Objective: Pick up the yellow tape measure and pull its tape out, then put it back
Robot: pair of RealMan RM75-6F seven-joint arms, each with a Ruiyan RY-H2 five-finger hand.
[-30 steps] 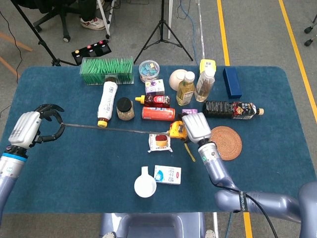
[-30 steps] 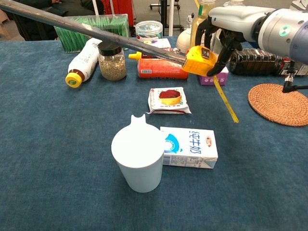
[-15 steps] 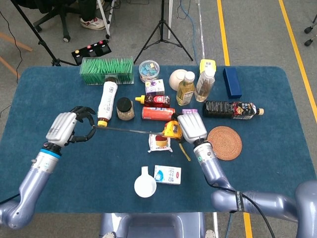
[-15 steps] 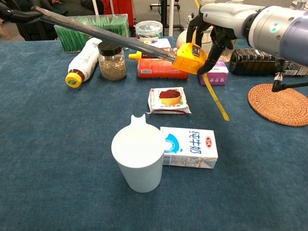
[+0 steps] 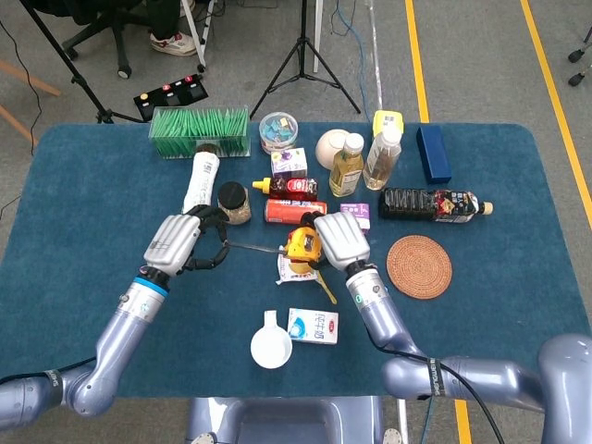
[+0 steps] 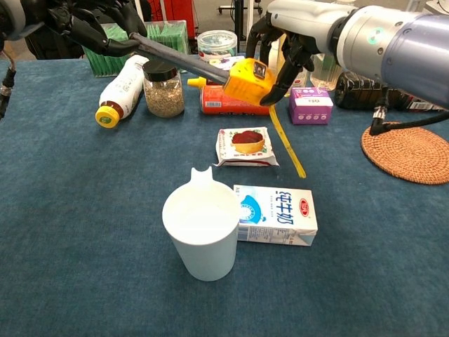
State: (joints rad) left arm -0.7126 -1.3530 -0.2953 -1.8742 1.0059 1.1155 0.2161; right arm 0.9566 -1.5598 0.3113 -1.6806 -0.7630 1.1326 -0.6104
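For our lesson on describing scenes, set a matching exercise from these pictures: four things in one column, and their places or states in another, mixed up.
Things:
1. tape measure
2. white cup
3. milk carton
4. round mat

Places or states:
A. lying on its side against the cup
B. held above the table in the right hand
C. flat on the cloth, nothing on it
D. standing upright nearest the chest camera

Pairs: 1-B, 2-D, 3-A, 4-C

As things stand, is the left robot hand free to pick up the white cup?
Probably not: the left robot hand is pinching the tape's end, though nothing lies between it and the white cup.
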